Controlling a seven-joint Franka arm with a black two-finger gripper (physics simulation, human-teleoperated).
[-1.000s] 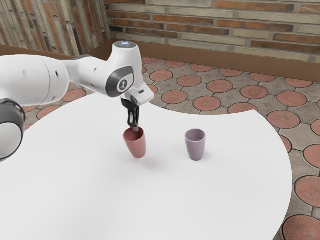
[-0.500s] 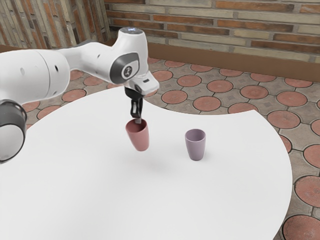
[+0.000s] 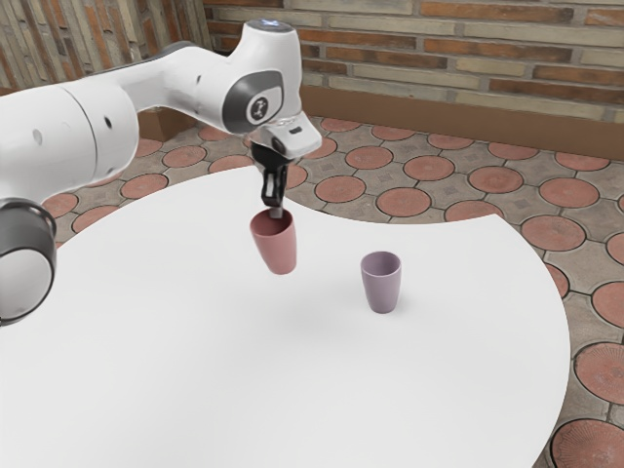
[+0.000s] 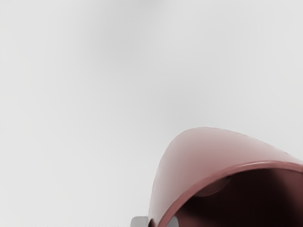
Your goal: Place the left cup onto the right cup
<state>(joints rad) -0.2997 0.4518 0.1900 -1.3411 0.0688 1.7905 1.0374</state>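
Note:
A pink cup (image 3: 276,244) hangs in the air above the white table (image 3: 195,370), tilted a little, with my black gripper (image 3: 276,209) shut on its rim from above. The same pink cup (image 4: 222,179) looms large just under my hand in the wrist view, its dark inside facing the camera. A purple cup (image 3: 380,281) stands upright on the table toward the exterior view's right of the held cup, apart from it.
The round white table's edge (image 3: 546,292) curves off toward the exterior view's right. Beyond it lie a paved floor (image 3: 468,185) and a brick wall (image 3: 439,39).
My gripper has lifted the pink cup off the table and carried it up and slightly toward the exterior view's right. The purple cup has stayed put.

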